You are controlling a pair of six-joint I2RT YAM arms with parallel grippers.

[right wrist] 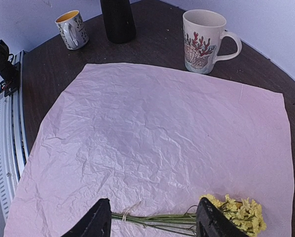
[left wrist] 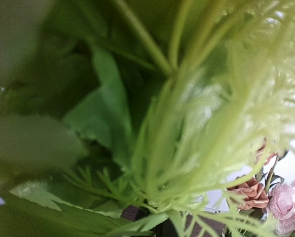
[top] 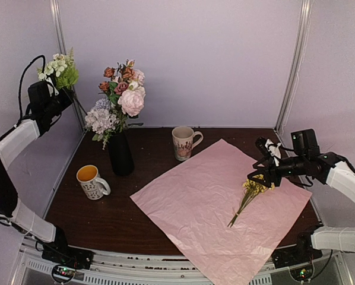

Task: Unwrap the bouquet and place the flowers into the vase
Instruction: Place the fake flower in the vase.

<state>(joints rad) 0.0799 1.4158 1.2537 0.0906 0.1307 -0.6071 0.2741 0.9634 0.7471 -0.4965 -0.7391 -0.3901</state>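
Flower sprig point(top: 59, 66), white blooms over green leaves, is held high at your far left, pinched in the left gripper point(top: 61, 90), whose fingers are pressed together on it. That wrist camera shows you little but blurred green leaves. Next along, at the back of the desk point(top: 106, 214), the black vase point(top: 121, 155) stands upright with pink, orange-red and lavender flowers point(top: 123, 98) in it. The orange-lined mug point(top: 91, 181) sits in front of it to the left, the cream patterned mug point(top: 183, 142) to its right. The pink paper sheet point(top: 219, 202) lies flat and crinkled. A yellow sprig point(top: 249, 196) lies on its right part. Your right gripper point(top: 262, 178) is well above it, fingers point(right wrist: 211, 219) spread; they do not touch the stems.
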